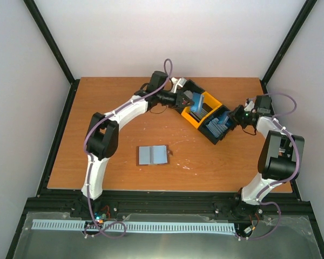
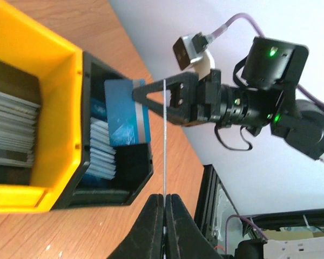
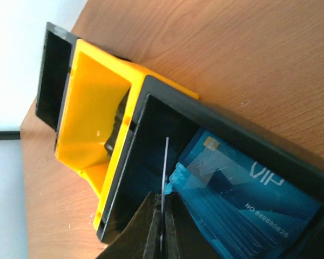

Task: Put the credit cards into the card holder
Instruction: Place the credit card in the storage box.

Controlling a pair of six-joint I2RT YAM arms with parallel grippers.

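Both tools have a card. The left gripper (image 2: 164, 215) is pinched fully together on a thin blue plastic card (image 2: 164, 140). The right gripper (image 3: 162, 218) is clamped tight on a blue plastic card (image 2: 121, 108) with a pale stripe, held upright over the black end compartment of the black-and-yellow plastic tray (image 2: 62, 135). A stack of blue cards (image 3: 248, 199) lies in that compartment. The yellow middle compartment holds a stack of grey cards (image 2: 11, 129). The small brown leather wallet (image 1: 153, 155) lies open on the wooden table (image 1: 97, 97), pale blue-grey inside up, well apart from the tray.
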